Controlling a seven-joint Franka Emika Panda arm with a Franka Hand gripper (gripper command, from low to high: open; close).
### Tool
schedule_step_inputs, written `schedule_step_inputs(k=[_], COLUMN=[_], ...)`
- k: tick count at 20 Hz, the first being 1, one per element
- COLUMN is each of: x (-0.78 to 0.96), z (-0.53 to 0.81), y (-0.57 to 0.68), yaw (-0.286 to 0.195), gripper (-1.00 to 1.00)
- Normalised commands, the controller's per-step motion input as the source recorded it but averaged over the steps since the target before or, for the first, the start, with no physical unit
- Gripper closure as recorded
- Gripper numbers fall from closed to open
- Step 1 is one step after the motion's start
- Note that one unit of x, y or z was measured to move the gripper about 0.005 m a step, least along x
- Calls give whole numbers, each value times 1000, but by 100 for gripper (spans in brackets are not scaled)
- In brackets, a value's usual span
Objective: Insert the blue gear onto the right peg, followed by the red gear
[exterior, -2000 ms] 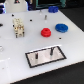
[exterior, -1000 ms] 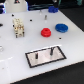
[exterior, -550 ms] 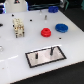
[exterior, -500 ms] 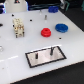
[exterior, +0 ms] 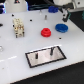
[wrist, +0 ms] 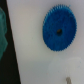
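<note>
Exterior view shows a white table (exterior: 20,60) with the blue gear (exterior: 61,27) lying flat toward the exterior view's right, and the red gear (exterior: 46,32) just beside it on the exterior view's left, the two apart and not touching. Nearer the camera lies a black-framed grey plate (exterior: 45,56), with the right peg (exterior: 51,50) standing upright on it and a shorter pin (exterior: 36,57) standing further toward the exterior view's left. A pale blocky fixture (exterior: 18,28) sits on the table toward the exterior view's left. The arm's white body (exterior: 66,4) is seen at the upper edge above the blue gear, and its dark tip is seen hanging down there, but whether the hand is wide or narrow cannot be told. The wrist view looks straight down on the blue gear (wrist: 60,32), flat on the white surface with its dark centre hole showing; a green shape shows blurred at its left edge.
</note>
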Motion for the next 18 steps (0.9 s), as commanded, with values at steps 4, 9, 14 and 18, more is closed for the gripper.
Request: schedule_step_inputs(k=[4,9,14,18], x=[-104,-160,-351,-443], z=[-500,-89,1,-59], y=[-224,-162,-59,-64], yaw=[0,0,0,0], gripper=[-100,-100,-100,-100])
